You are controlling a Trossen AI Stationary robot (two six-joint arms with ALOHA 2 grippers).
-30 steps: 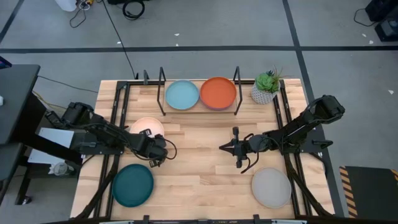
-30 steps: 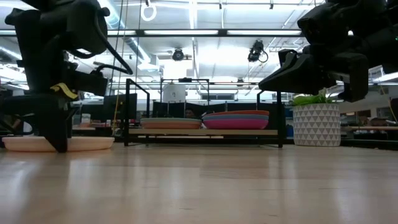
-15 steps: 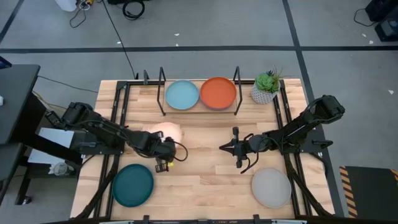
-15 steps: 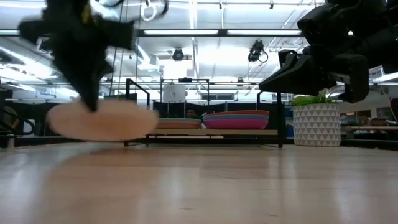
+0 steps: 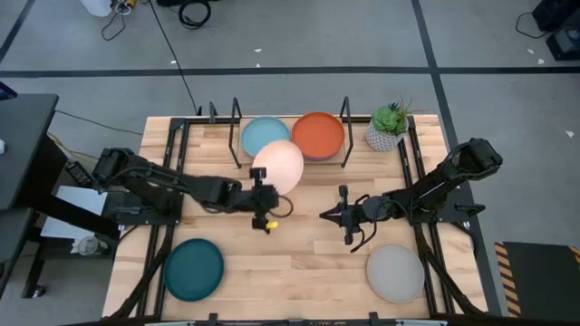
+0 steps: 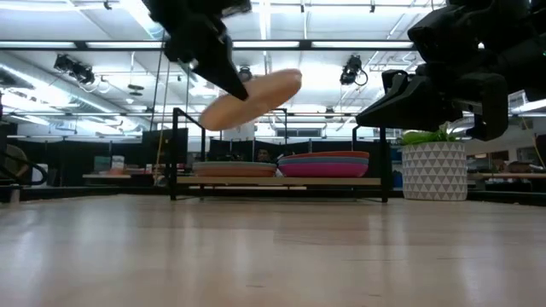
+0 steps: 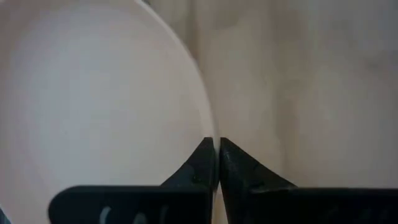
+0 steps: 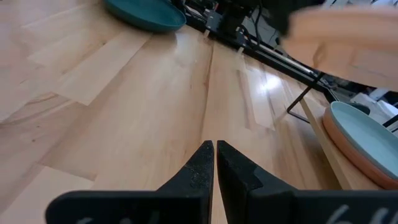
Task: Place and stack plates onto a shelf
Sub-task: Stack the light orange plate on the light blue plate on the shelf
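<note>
Nearest on the light wooden tabletop [image 5: 299, 263]: dark teal plate [image 5: 193, 269] at near left, grey plate [image 5: 395, 273] at near right, both flat on the wood. Mid-table, right gripper [image 5: 326, 215] parked low with fingers pressed together, holding nothing, arm stretched in from the right edge. Left gripper [image 5: 265, 194] reaching toward the centre from the left, clamped tight on the rim of the cream-pink plate [image 5: 278, 166], lifted clear of the wood and tilted, just before the shelf [image 6: 281, 181]. On the shelf at the far edge, light blue plate [image 5: 260, 136] topping the left stack, orange plate [image 5: 319, 134] topping the right. Potted green plant [image 5: 387, 126] at far right. Beyond, grey floor with dark seams, ceiling strip lights.
</note>
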